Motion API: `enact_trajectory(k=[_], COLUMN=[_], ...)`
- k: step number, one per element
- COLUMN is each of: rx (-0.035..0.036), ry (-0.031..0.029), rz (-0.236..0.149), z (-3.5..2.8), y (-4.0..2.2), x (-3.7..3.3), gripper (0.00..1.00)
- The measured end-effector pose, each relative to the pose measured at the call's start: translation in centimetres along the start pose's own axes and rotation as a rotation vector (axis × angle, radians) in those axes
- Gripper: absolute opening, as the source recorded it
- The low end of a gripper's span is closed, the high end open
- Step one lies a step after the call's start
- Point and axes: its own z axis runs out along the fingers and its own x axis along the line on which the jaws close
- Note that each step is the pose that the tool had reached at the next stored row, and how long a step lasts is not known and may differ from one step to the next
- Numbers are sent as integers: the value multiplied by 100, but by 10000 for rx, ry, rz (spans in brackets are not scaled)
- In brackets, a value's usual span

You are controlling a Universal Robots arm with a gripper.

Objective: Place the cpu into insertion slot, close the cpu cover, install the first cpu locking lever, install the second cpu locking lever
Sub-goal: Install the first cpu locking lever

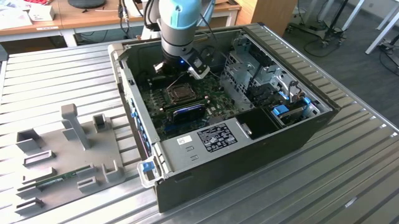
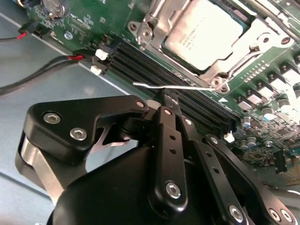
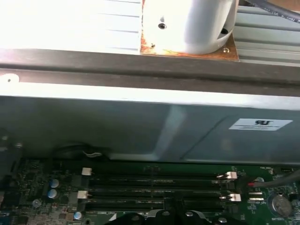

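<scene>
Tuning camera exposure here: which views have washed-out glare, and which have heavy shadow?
First wrist view: the slatted table is blown out white beyond the case wall. Second wrist view: soft sheen on the cpu, no clipping. Exterior view: even light, with the motherboard shaded inside the case.

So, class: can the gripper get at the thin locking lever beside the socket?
Probably yes: the gripper hangs over the memory slots, right by the lever, with nothing standing between them.
</scene>
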Motion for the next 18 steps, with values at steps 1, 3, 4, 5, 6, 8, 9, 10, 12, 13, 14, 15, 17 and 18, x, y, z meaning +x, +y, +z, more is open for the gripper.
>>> enact_trajectory(k=[1, 3, 4, 5, 6, 8, 9, 10, 12, 13, 14, 15, 17, 18], rx=[1, -1, -2, -4, -8, -14, -17, -19, -20, -18, -16, -16, -16, -14], ry=[-3, -11, -17, -26, -36, -59, -71, -83, -101, -105, -108, -113, -131, -133], rz=[-2, -6, -7, -10, -13, -23, -28, -33, -41, -43, -45, -47, -54, -55], z=[-5, -21, -33, -45, -54, -71, -78, -81, -81, -82, -82, -81, -66, -63], y=[2, 9, 14, 19, 23, 31, 34, 35, 36, 35, 35, 33, 26, 22], x=[0, -1, -2, -2, -2, 1, 4, 7, 11, 11, 11, 11, 14, 15], gripper=[10, 10, 10, 10, 10, 10, 10, 10, 10, 10, 10, 10, 10, 10])
